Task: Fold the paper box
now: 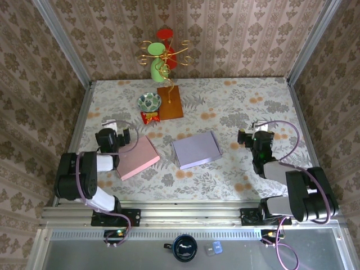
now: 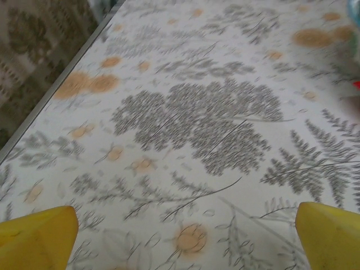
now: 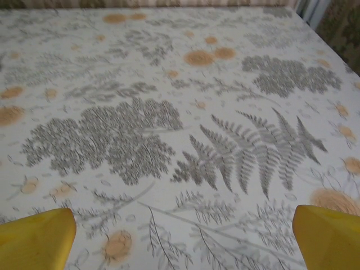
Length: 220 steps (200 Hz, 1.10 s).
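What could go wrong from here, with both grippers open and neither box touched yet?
1. The pink box and the lavender box both lie flat; the arms might each go for a different one.
2. The pink box lies right by the left gripper, so a sweep could shove it instead of gripping it.
3. Flat paper gives the open right gripper little edge to pinch.

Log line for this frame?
left gripper: open, empty; right gripper: open, empty; pink box: flat, untouched; lavender box: flat, untouched; fold: not started
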### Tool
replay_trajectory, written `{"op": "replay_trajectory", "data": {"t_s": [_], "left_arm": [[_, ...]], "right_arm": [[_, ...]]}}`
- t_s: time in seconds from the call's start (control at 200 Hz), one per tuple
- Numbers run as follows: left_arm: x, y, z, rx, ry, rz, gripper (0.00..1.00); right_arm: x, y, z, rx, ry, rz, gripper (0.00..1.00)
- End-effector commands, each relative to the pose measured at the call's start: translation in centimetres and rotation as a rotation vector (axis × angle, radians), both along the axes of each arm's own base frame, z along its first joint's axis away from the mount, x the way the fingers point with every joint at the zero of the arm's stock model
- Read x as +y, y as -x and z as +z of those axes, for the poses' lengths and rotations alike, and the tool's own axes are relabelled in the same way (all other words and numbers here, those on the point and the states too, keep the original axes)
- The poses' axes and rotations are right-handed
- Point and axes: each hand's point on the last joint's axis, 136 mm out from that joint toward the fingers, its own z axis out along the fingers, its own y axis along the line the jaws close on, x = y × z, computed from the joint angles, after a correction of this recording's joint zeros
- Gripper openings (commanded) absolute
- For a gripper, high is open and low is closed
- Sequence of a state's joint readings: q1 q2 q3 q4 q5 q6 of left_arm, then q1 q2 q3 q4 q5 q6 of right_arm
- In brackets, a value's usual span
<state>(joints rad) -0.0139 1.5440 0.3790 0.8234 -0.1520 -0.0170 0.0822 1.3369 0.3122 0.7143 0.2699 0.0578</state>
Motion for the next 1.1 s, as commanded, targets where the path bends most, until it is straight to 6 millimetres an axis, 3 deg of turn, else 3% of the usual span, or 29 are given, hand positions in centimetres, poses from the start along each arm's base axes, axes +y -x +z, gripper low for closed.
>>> {"op": "replay_trajectory", "data": {"t_s": [0.0, 0.125, 0.18, 0.285, 0.37, 1.095], "left_arm": [[-0.4, 0.2, 2.7, -0.176, -0.014, -0.038, 1.0], [0.3, 0.1, 2.7, -0.174, -0.015, 0.002, 1.0], [0.1, -0.2, 2.5, -0.148, -0.018, -0.005, 1.0], [-0.1, -0.7, 2.4, -0.123, -0.033, -0.011, 1.0], [-0.1, -0.7, 2.4, -0.124, -0.034, -0.012, 1.0], [-0.4, -0.8, 2.4, -0.12, -0.04, -0.02, 1.0]], "right_arm": [[-0.1, -1.0, 2.9, -0.181, -0.015, 0.019, 1.0], [-0.8, -0.8, 1.0, -0.193, -0.029, -0.009, 1.0], [-0.8, -1.3, 1.3, -0.227, -0.018, -0.011, 1.0], [-2.1, -2.3, 0.2, -0.116, -0.054, -0.071, 1.0], [-1.4, -3.4, -0.2, -0.043, -0.025, -0.055, 1.0], [-1.2, -3.1, 0.1, -0.066, -0.02, -0.051, 1.0]]}}
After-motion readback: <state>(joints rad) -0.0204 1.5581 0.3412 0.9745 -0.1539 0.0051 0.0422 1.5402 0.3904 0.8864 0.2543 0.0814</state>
